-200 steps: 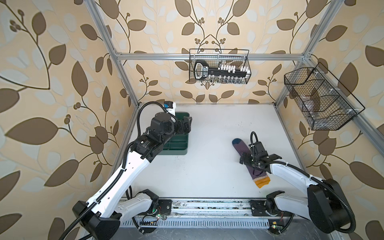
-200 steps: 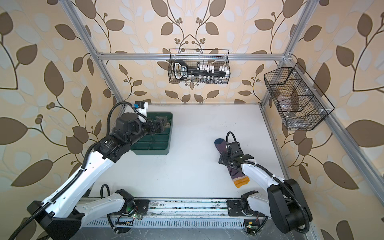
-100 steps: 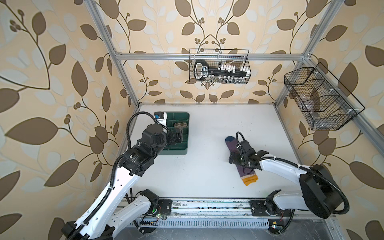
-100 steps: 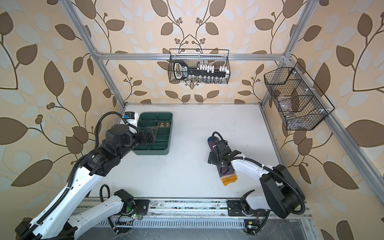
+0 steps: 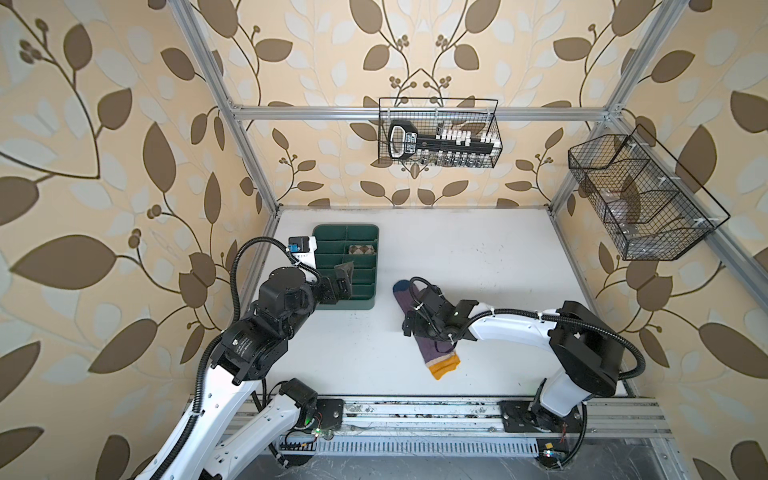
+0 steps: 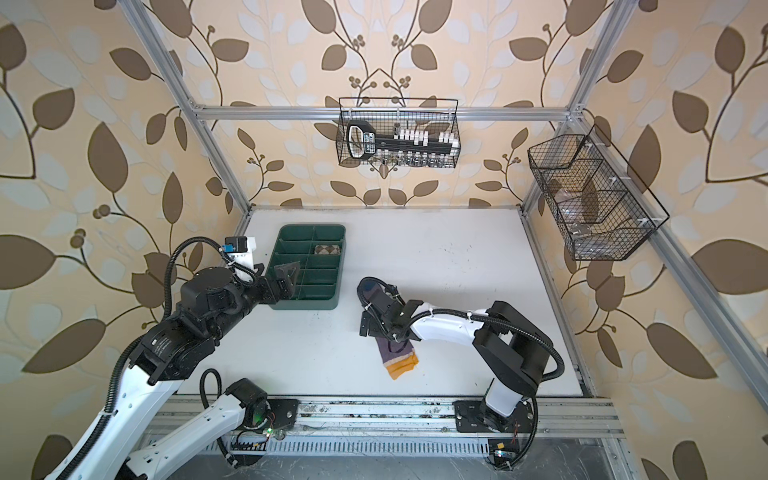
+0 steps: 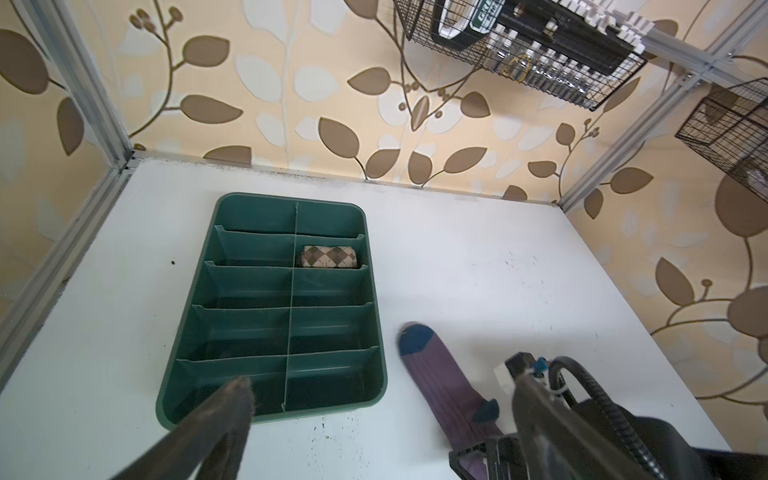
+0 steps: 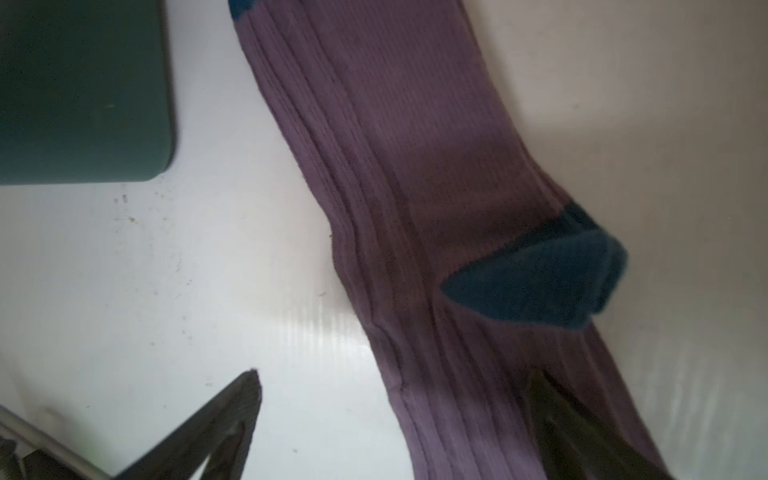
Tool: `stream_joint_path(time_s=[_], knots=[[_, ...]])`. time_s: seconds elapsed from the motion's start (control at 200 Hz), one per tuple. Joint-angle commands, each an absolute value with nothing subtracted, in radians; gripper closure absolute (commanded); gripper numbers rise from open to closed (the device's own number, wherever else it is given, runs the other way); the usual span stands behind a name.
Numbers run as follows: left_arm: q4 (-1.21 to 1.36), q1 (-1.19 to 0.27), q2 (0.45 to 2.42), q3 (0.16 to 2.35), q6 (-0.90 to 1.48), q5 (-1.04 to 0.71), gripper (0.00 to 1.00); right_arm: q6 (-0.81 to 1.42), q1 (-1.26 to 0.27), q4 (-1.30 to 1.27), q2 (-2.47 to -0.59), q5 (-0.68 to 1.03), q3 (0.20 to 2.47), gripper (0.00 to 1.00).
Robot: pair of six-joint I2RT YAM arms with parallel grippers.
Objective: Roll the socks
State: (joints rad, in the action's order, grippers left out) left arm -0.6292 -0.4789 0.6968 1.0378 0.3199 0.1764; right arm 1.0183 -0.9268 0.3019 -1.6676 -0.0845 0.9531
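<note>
The purple sock (image 5: pixel 433 353) (image 6: pixel 393 351) lies flat on the white table, its dark blue toe toward the tray and its orange cuff toward the front rail. My right gripper (image 5: pixel 419 321) (image 8: pixel 395 374) is open low over its middle. One finger is over the purple fabric (image 8: pixel 415 166), the other over bare table. The tan argyle sock (image 5: pixel 363 249) (image 6: pixel 327 249) (image 7: pixel 328 256) sits rolled in a right-hand compartment of the green tray. My left gripper (image 5: pixel 341 279) (image 6: pixel 289 277) (image 7: pixel 380 386) hangs open and empty above the tray's near end. In the left wrist view the purple sock (image 7: pixel 440 378) lies beside the tray.
The green divided tray (image 5: pixel 376 270) (image 6: pixel 338 278) (image 7: pixel 374 291) stands at the back left, near the left frame post. A wire basket (image 5: pixel 438 137) of tools hangs on the back wall, another wire basket (image 5: pixel 640 203) on the right wall. The arms' mounting rail (image 5: pixel 415 415) runs along the front.
The purple sock and my right gripper have shifted left, toward the tray. My left gripper has drawn back from over the tray's far compartments to its near end. Both stay open.
</note>
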Motion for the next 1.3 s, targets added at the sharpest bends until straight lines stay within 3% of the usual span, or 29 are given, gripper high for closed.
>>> stream_joint_path(time_s=[0.0, 0.185, 0.395, 0.69, 0.925, 1.295], knots=[[-0.658, -0.487, 0.686, 1.017, 0.313, 0.085, 0.01, 0.971, -0.916, 0.35, -1.627, -0.092, 1.043, 0.0], [-0.672, -0.49, 0.699, 0.973, 0.341, 0.021, 0.01, 0.803, -0.881, 0.498, -1.448, -0.224, 1.08, 0.0], [-0.695, -0.517, 0.726, 0.943, 0.384, 0.077, 0.01, 0.334, -0.764, 0.538, -1.345, -0.084, 1.15, 0.08], [-0.715, -0.517, 0.766, 0.932, 0.436, 0.124, 0.01, 0.086, -0.685, 0.56, -1.705, -0.107, 1.376, 0.12], [-0.628, -0.518, 0.775, 0.87, 0.458, 0.228, 0.01, 0.046, -0.689, 0.514, -1.983, -0.049, 1.566, 0.1], [-0.521, -0.517, 0.846, 0.868, 0.461, 0.331, 0.01, 0.001, -0.694, 0.536, -2.173, -0.126, 1.668, 0.07]])
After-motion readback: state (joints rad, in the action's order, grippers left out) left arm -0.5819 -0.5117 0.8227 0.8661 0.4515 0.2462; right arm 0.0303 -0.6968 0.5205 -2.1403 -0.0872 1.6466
